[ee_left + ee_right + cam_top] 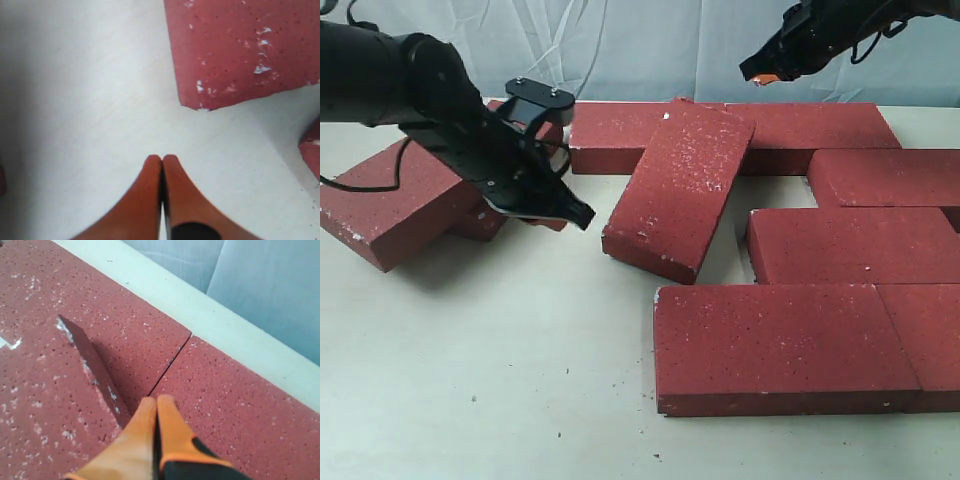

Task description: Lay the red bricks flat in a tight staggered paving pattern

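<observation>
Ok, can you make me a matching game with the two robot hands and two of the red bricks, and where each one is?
Things:
1. left gripper
2. right gripper
3. middle brick
4. front brick

Places:
A. lying flat on the table
B. up above the back row, jaws shut
C. tilted, far end propped on the back row
D. over bare table, jaws shut

Pairs: 1-D, 2-B, 3-C, 4-A

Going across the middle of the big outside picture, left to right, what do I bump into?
Propped brick → left gripper → slanted brick → flat brick.
</observation>
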### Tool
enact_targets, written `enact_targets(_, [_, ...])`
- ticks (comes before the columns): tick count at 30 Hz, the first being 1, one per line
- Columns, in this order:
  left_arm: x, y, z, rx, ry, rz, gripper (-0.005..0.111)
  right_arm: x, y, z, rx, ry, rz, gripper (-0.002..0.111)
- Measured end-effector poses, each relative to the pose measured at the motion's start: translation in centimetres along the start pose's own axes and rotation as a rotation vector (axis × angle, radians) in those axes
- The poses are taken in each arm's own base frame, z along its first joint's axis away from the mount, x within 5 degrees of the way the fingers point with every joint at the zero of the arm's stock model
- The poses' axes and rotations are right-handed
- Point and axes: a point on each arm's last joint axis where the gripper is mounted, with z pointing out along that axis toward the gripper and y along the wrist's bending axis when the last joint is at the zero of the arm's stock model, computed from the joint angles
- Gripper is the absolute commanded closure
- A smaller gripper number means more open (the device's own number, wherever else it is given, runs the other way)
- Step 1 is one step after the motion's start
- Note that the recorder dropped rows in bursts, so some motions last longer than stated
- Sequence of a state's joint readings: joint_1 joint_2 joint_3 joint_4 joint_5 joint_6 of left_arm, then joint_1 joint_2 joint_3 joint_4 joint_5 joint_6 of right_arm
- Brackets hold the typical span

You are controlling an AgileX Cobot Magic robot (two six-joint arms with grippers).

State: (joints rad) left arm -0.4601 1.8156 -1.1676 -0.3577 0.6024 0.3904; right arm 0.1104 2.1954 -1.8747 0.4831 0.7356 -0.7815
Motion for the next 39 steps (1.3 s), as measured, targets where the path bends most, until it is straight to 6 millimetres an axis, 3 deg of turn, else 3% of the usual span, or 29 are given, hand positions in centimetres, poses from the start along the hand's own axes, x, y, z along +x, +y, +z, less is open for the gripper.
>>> enact_targets(7, [-0.1, -2.6, 2.3, 0.063, 0.063, 0.065, 0.107, -0.5, 0.5, 0.7, 0.036, -0.012, -0.055, 0.109])
enact_targets(15, [-0.6, -4.0, 3.8, 0.112, 0.097, 0.092, 0.107, 0.5, 0.1, 3.6, -0.001, 0.045, -0.058, 0.109])
enact_targets(20, [-1.2, -4.8, 4.4, 0.146, 0.1, 0.093, 0.107, 0.3, 0.0, 4.3, -0.004, 0.043, -0.063, 0.109])
enact_targets(26, [-1.2, -4.8, 6.2, 0.176, 0.128, 0.099, 0.107, 0.6, 0.0, 5.0, -0.007, 0.051, -0.062, 0.109])
enact_targets(39, [-1.4, -4.4, 7.8, 0.145, 0.082, 0.08, 0.107, 0.8, 0.0, 5.2, -0.008, 0.056, -0.076, 0.109])
